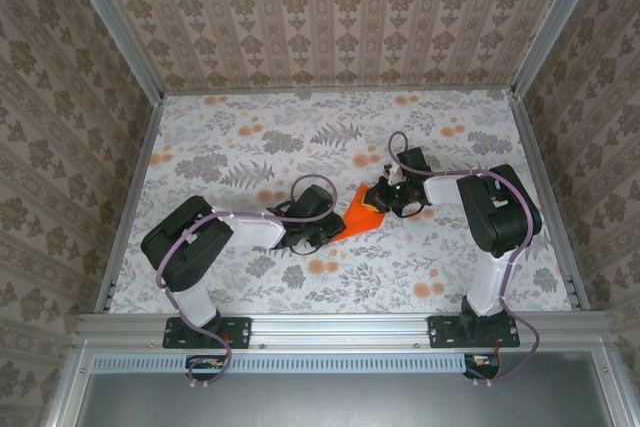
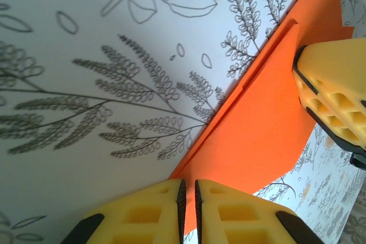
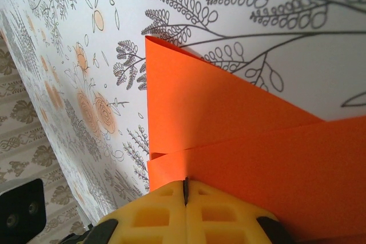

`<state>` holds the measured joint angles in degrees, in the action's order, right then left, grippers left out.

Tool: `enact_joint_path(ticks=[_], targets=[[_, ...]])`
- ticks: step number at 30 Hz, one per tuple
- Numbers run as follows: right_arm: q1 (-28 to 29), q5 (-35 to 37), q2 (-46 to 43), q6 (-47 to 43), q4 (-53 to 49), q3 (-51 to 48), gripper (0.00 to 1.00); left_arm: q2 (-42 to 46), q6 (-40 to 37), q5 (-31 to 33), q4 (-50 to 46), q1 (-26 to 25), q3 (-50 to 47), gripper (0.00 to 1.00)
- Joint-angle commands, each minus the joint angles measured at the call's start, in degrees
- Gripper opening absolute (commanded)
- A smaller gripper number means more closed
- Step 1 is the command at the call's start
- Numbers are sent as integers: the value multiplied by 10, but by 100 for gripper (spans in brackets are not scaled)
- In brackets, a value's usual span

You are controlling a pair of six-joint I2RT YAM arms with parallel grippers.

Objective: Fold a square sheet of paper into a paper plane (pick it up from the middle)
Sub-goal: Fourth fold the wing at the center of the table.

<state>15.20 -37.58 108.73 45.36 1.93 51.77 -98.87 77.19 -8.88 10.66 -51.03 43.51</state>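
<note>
– Arms first: where do they stand?
– Both are bolted at the near edge of the floral-print table (image 1: 330, 287). The left arm (image 1: 200, 247) bends in toward the right and the right arm (image 1: 495, 217) bends in toward the left. They meet about mid-table.
– And the left gripper?
– The left gripper (image 1: 326, 234) sits low, just left of the orange paper (image 1: 362, 215). Its wrist camera shows the two yellow pads pressed almost together, leaving only a thin slit. A near edge of the paper runs into that slit, but the paper is not yet pinched there.
– What shape is the paper in?
– It is folded into a pointed wedge between the two grippers, with one layer overlapping another along a straight edge. It is down near the tabletop, but I cannot tell whether it lies fully flat.
– The right gripper?
– The right gripper (image 1: 384, 201) is at the paper's far right side, slightly farther back than the left. Its pads are shut, their tips resting on the paper just short of an edge where two folded layers meet. One of its yellow fingers (image 2: 334, 98) shows in the left wrist view, against the sheet.
– Beyond that?
– Printed tabletop runs to the far wall (image 1: 340, 17), which is papered in brown floral stripes.
</note>
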Motion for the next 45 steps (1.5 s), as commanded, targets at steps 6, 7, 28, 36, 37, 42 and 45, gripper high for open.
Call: enact_joint_path(ticks=[6, 7, 28, 36, 37, 42, 45], targets=[[-9, 115, 60, -2, -98, -29, 4, 26, -54, -9, 22, -8, 6, 10], [-10, 114, 62, -2, -97, -30, 4, 27, -59, -11, 24, -9, 11, 9], [-9, 111, 71, -6, -105, -23, 4, 4, 18, 11, 36, -4, -62, 3], [-11, 113, 75, -8, -111, -21, 4, 5, 53, 29, 68, -3, -113, 3], [-11, 113, 75, -8, -112, -22, 4, 5, 56, 29, 75, -4, -120, 3], [-12, 114, 76, -9, -114, -20, 4, 30, 59, 43, 84, -5, -143, 0], [-14, 115, 76, -9, -116, -20, 4, 70, 42, 68, 52, -5, -143, 0]])
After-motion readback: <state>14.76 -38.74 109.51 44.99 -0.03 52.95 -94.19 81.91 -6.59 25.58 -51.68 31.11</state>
